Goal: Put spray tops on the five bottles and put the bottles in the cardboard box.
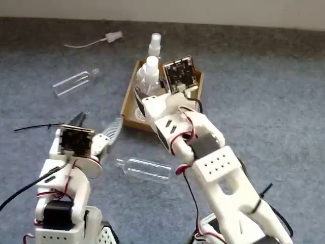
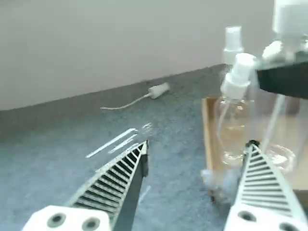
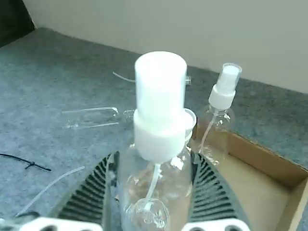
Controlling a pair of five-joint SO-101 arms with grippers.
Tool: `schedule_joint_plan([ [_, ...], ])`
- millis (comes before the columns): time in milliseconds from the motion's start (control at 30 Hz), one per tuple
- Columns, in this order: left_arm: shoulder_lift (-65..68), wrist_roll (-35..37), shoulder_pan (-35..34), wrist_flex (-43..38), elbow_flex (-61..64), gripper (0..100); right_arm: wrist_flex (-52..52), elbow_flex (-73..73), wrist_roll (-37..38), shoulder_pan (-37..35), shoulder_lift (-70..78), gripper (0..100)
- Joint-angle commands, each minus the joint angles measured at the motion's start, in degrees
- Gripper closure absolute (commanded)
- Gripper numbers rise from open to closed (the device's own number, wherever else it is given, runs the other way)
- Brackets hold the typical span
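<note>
Far left on grey carpet [image 1: 264,117], a thin black tie [image 1: 35,127], lying flat. Just right of that, left gripper [image 1: 100,119], well above the carpet, jaws spread wide, nothing between them. Beyond it, uncapped bottle [image 1: 76,82], clear, on its side. Farther back, loose spray top [image 1: 112,36], dip tube trailing left, well apart from every bottle. Toward the middle, near the arms' bases, second uncapped bottle [image 1: 144,169], also on its side, neck pointing left. Right of centre, cardboard box [image 1: 128,104], shallow and open-topped. Within its outline, upright, capped bottle [image 3: 159,120], clamped at the body between the jaws of right gripper [image 3: 154,166]; cannot tell whether touching the box floor. In the box's far corner, second capped bottle [image 1: 155,44], upright, free of either gripper.
</note>
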Motion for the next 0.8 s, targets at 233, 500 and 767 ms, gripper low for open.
schedule_joint_plan([
  [233, 0.22, -0.18, -11.12, -7.82, -0.48, 73, -9.8, -8.75, 4.57, 0.22, 12.97, 99.5],
  [500, 0.22, -0.09, -11.12, -7.82, -0.48, 73, -9.89, -8.75, 12.04, -2.15, 13.93, 99.4],
  [767, 0.22, -0.09, -8.84, -7.82, -0.48, 73, -9.98, -8.57, 9.41, -2.24, 14.02, 99.4],
])
